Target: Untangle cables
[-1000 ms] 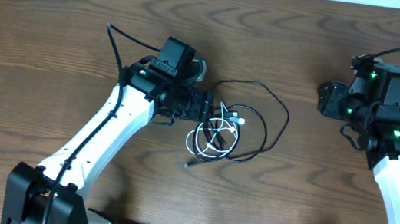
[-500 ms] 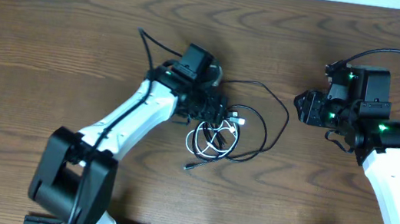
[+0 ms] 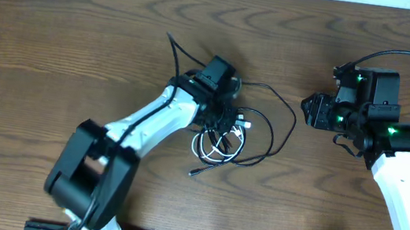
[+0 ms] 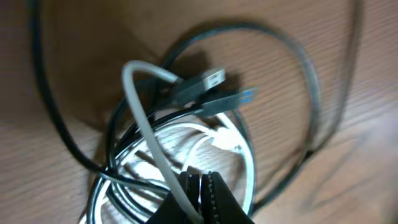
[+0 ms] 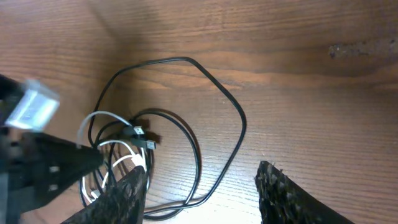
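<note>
The cables (image 3: 227, 138) lie in a tangle at mid-table: a white coil (image 4: 205, 134) with black cords wound through it, and a wide black loop (image 3: 290, 118) reaching right. My left gripper (image 3: 224, 119) sits over the tangle's upper left. In the left wrist view its jaws (image 4: 200, 176) are shut, pinching a pale strand of the white cable (image 4: 140, 112) that arches up to a silver plug (image 4: 211, 79), beside a blue-tipped plug (image 4: 241, 98). My right gripper (image 3: 309, 111) hovers open to the right of the loop. The right wrist view shows its fingers (image 5: 202, 168) wide apart above the black loop (image 5: 239, 118).
Bare dark wood table (image 3: 55, 48) surrounds the tangle. A loose black plug end (image 3: 193, 171) points toward the front edge. The left arm's own thicker black wire (image 3: 176, 48) sticks up behind its wrist.
My left arm swung right onto the tangle and its jaws went from open to shut on the pale strand. My right arm shifted left toward the loop, then held still.
</note>
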